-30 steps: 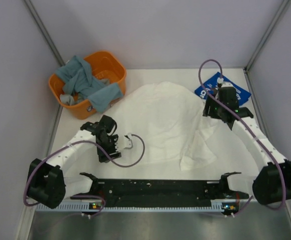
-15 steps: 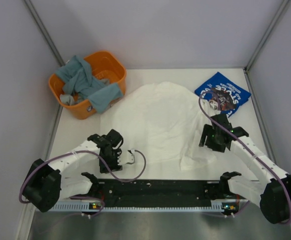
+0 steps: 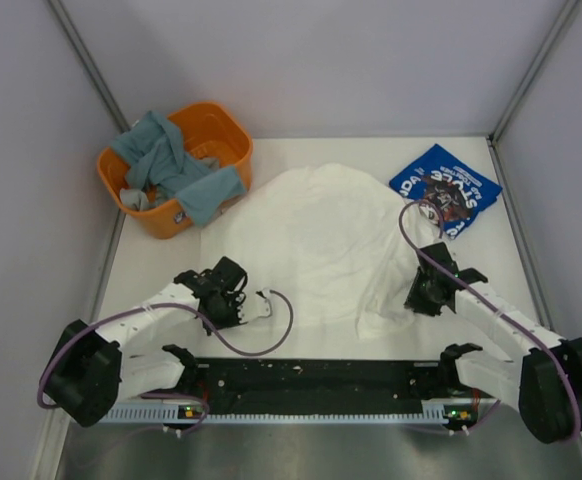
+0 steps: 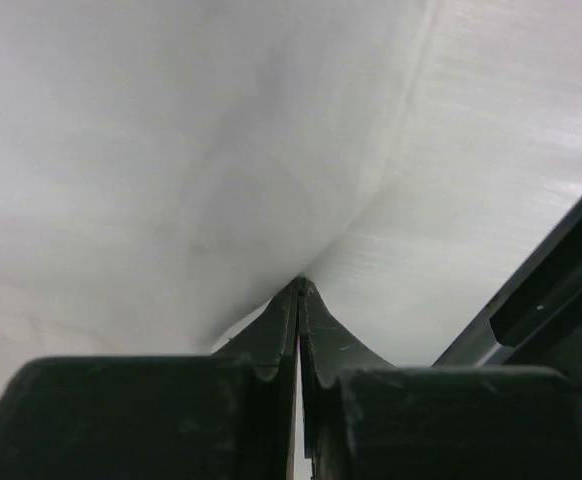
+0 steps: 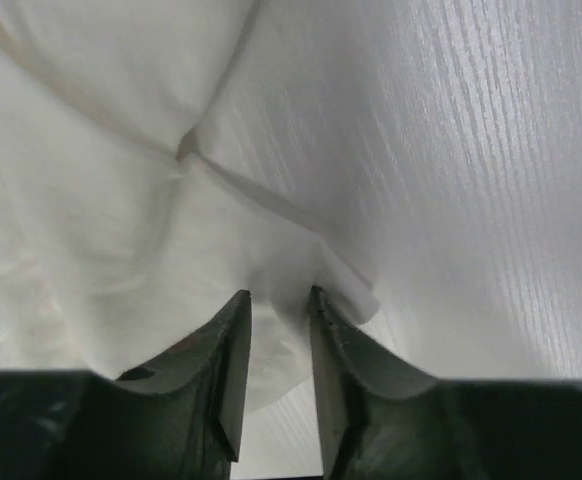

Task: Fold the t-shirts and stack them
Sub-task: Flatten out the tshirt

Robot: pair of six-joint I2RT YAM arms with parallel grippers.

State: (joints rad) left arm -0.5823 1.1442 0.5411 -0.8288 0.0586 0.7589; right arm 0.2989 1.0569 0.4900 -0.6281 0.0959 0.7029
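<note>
On the white table (image 3: 311, 150) the white t-shirt (image 3: 311, 235) lies spread mid-surface, with the blue t-shirt (image 3: 446, 188) at the far right corner. The left gripper (image 4: 298, 288) is clenched on the white t-shirt's near-left edge. The right gripper (image 5: 279, 298) is at the near-right corner, fingers slightly apart, astride a fold of cloth.

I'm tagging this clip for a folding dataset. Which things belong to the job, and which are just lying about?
Job: white t-shirt; blue t-shirt with white lettering.
Lying about: orange basket; teal cloth heaped in it.
</note>
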